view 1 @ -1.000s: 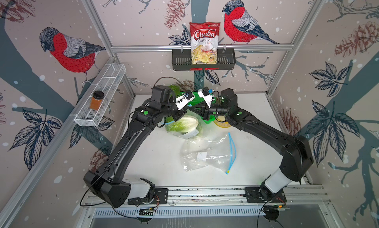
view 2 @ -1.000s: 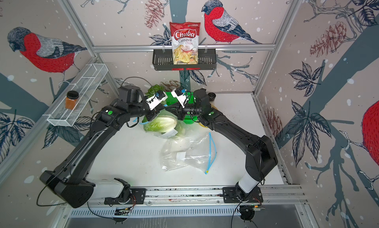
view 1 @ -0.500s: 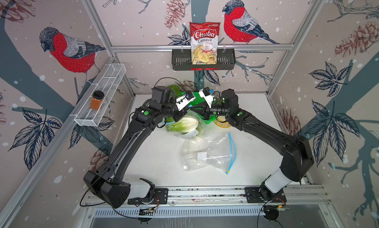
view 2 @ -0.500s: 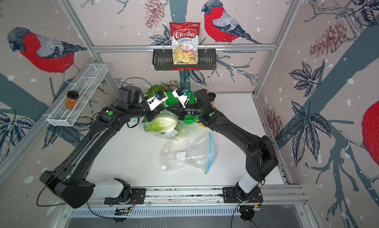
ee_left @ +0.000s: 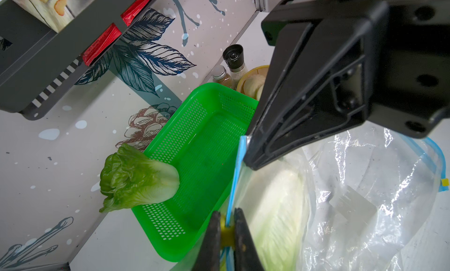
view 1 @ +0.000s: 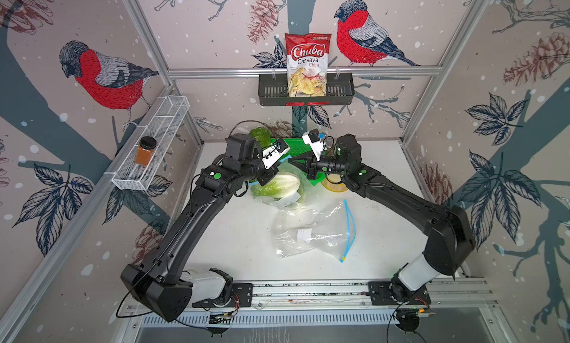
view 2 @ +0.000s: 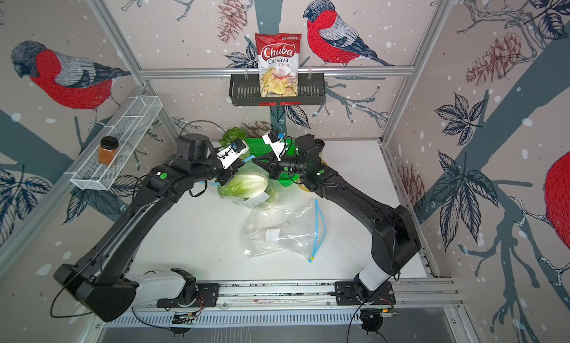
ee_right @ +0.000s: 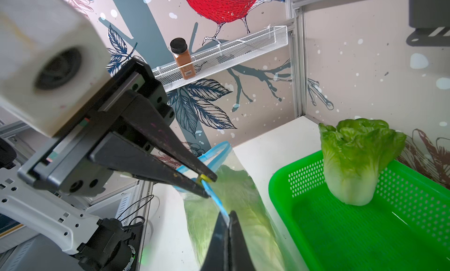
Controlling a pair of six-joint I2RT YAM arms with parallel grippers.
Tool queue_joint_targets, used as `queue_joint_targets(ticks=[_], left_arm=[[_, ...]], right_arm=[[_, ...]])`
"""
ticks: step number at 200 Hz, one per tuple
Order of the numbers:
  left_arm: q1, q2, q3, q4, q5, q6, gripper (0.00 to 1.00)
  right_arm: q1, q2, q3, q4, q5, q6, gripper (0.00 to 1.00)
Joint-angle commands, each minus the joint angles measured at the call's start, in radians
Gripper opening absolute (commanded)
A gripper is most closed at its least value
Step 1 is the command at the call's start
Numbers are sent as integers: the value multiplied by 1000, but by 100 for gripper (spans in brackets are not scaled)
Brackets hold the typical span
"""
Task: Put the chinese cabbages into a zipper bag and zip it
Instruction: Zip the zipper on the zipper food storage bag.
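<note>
At the white table's (view 1: 234, 233) back edge, the black left gripper (ee_left: 227, 217) is pinching the small yellow slider (ee_left: 228, 231) of a clear plastic zipper bag (view 1: 294, 199) — the black right gripper (ee_right: 228, 217) is squeezing its blue zip strip (ee_left: 238, 165). One pale leafy chinese cabbage (view 1: 282, 184) is lying inside; another (ee_left: 138, 177) is leaning on the green perforated plastic basket (ee_left: 202, 135).

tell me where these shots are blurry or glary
right wrist view: the left arm's white camera housing is out of focus, the loose cabbage sharp; left wrist view: the bagged cabbage looks soft and washed out; both top views: glints on the empty zipper bag
</note>
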Motion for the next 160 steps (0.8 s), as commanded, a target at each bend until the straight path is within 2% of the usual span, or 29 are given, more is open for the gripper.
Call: queue_joint_targets(ticks=[1,100,160], left_arm=[[15,-18,-13,-49,-92,-24,10],[103,-100,-115,-81,-127,-86,10],[125,-133,-122,-112,-175,-101,10]], right_arm=[[-12,-14,5,47,68,19,0],[-44,-20,-10,54,124,51,0],[-64,-19,-7,50,138,59,0]])
